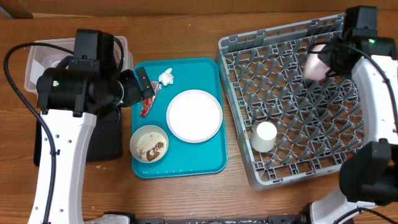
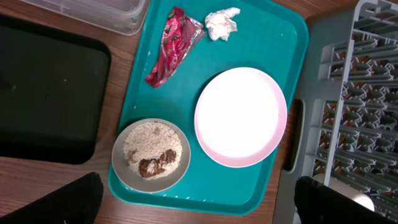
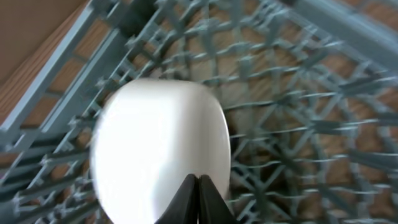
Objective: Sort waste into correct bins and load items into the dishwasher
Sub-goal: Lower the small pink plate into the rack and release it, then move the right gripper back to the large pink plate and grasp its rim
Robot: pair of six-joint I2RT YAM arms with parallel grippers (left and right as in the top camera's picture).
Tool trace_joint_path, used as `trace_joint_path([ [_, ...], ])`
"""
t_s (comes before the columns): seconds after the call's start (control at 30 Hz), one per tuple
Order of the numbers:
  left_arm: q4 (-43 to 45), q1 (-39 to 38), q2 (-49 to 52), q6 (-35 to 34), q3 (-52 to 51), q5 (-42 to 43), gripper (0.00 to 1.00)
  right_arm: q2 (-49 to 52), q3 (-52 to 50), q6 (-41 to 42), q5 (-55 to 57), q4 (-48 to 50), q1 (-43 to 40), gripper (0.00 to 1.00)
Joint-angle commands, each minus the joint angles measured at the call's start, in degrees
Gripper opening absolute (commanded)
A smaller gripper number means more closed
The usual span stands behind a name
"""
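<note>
My right gripper point(image 1: 324, 57) point(image 3: 199, 186) is shut and empty just above the pale pink cup point(image 1: 314, 63) point(image 3: 155, 137), which lies in the far right part of the grey dish rack point(image 1: 292, 99) point(image 3: 292, 124). A white cup point(image 1: 265, 136) lies in the rack's near left. My left gripper point(image 1: 140, 87) point(image 2: 196, 205) is open and empty above the teal tray's left side. On that tray lie the red wrapper point(image 1: 148, 102) point(image 2: 172, 46), the white tissue point(image 1: 166, 77) point(image 2: 222, 23), the pink plate point(image 1: 194, 115) point(image 2: 240, 116) and the cream bowl point(image 1: 149, 143) point(image 2: 151, 154) with rice-like scraps.
The teal tray point(image 1: 211, 158) point(image 2: 283, 37) sits mid-table. The clear tub point(image 1: 37, 59) point(image 2: 106, 12) stands at the far left, and the black tray point(image 1: 106, 137) point(image 2: 50, 93) lies in front of it, both partly under my left arm.
</note>
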Motion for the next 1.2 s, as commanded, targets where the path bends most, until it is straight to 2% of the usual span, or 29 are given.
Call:
trace_joint_path([
  [0.0, 0.0, 0.2, 0.2, -0.5, 0.7, -0.6, 1.0, 0.8, 1.1, -6.5, -8.6, 5.2, 1.1, 0.04],
  [0.07, 0.0, 0.2, 0.2, -0.5, 0.7, -0.6, 1.0, 0.8, 1.1, -12.3, -15.1, 7.9, 1.1, 0.04],
  [0.33, 0.0, 0.2, 0.2, -0.5, 0.7, -0.6, 1.0, -3.4, 1.2, -14.6, -18.3, 7.0, 2.3, 0.04],
  [0.57, 0.0, 0.2, 0.2, -0.5, 0.7, -0.6, 1.0, -6.6, 1.2, -18.9, -19.1, -0.3, 10.1, 0.06],
  [0.67, 0.0, 0.2, 0.2, -0.5, 0.7, -0.6, 1.0, -6.3, 1.1, -20.8, -21.1, -4.5, 15.5, 0.11],
  [0.73, 0.0, 0.2, 0.2, -0.5, 0.7, -0.6, 1.0, -6.1, 1.0, -22.5, -23.1, -5.8, 18.9, 0.19],
  [0.83, 0.0, 0.2, 0.2, -0.5, 0.7, -0.6, 1.0, -5.4, 1.0, -23.4, -23.4, -7.1, 25.1, 0.41],
  [0.93, 0.0, 0.2, 0.2, -0.5, 0.7, -0.6, 1.0, -4.4, 0.9, -25.0, -23.1, -7.7, 30.3, 0.56],
  [1.17, 0.0, 0.2, 0.2, -0.5, 0.7, -0.6, 1.0, 2.2, -1.8, -30.6, -18.2, -5.7, 38.5, 0.58],
])
